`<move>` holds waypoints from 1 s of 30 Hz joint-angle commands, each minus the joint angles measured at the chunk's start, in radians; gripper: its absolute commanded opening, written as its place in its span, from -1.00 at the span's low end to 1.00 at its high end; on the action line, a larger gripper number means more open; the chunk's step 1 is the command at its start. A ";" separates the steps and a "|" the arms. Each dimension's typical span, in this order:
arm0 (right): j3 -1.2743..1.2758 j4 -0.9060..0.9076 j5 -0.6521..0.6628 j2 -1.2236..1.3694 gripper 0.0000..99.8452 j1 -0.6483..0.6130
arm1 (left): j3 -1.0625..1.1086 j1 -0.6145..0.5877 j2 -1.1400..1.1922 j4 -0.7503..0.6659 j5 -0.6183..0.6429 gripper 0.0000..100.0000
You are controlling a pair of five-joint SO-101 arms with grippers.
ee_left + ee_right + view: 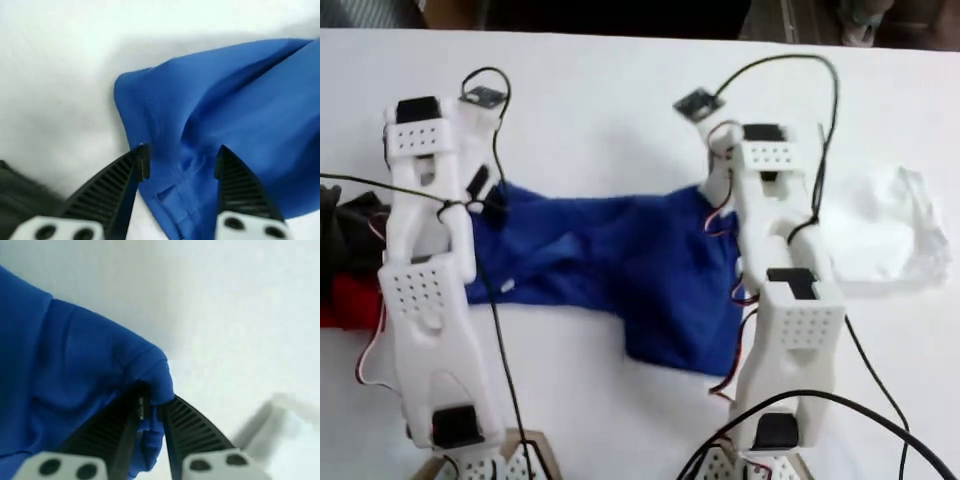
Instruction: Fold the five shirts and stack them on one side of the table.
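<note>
Blue shirt (620, 265): mid-table between the two arms, rumpled and partly spread. Its long axis runs across the table from arm to arm, and a broad flap points toward the arm bases by the right arm.
Left gripper (182, 152): fingers spread, straddling the shirt's folded edge at its left end.
Right gripper (154, 402): pressed together, pinching a fold at the shirt's right end.
White shirt (880, 235): crumpled on the table (600, 110) outside the right arm.
Black garment (350, 230), red garment (345, 300): bunched at the left edge.
</note>
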 commanded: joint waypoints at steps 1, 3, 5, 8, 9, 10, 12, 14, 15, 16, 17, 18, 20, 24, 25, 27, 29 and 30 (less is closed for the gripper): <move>-0.152 0.031 0.028 -0.004 -0.96 0.018 | 0.001 -0.008 -0.012 0.014 -0.002 -0.53; -0.219 0.051 0.029 -0.004 -0.96 0.012 | 0.001 -0.005 -0.012 0.014 0.000 -0.53; -0.270 0.054 0.029 -0.004 -0.96 0.002 | 0.001 -0.003 -0.012 0.014 0.000 -0.53; -0.299 0.050 0.029 0.016 -0.96 -0.008 | -0.001 -0.003 -0.012 0.014 0.002 -0.53; -0.301 0.050 0.029 0.031 -0.96 -0.012 | -0.001 -0.003 -0.012 0.014 0.002 -0.53; -0.301 0.050 0.029 0.051 -0.96 -0.012 | -0.001 -0.003 -0.012 0.014 0.005 -0.53; -0.301 0.050 0.029 0.084 -0.95 -0.004 | -0.001 -0.003 -0.012 0.014 0.038 -0.53; -0.302 0.053 0.025 0.096 -0.91 0.008 | -0.001 -0.003 -0.017 0.015 0.051 -0.53; -0.305 0.058 0.021 0.094 -0.85 0.016 | -0.002 -0.002 -0.023 0.017 0.051 -0.53; -0.316 0.071 0.020 0.087 -0.76 0.022 | -0.010 -0.002 -0.026 0.018 0.051 -0.53; -0.334 0.099 0.020 0.074 -0.66 0.030 | -0.015 -0.002 -0.035 0.020 0.051 -0.53; -0.356 0.130 0.021 0.061 -0.56 0.035 | -0.012 0.000 -0.051 0.020 0.051 -0.53; -0.404 0.217 0.028 0.027 -0.46 0.036 | 0.002 0.005 -0.086 0.020 0.051 -0.53; -0.446 0.374 0.028 -0.044 -0.59 -0.010 | 0.094 0.021 -0.195 0.020 0.051 -0.53; -0.446 0.406 0.021 -0.064 -0.64 -0.031 | 0.131 0.026 -0.229 0.020 0.049 -0.53; -0.430 0.447 -0.012 -0.096 -0.71 -0.074 | 0.225 0.031 -0.296 0.015 0.048 -0.53; -0.370 0.447 -0.089 -0.139 -0.70 -0.107 | 0.326 0.032 -0.353 -0.002 0.046 -0.53; -0.325 0.447 -0.115 -0.160 -0.68 -0.128 | 0.383 0.026 -0.376 -0.029 0.046 -0.53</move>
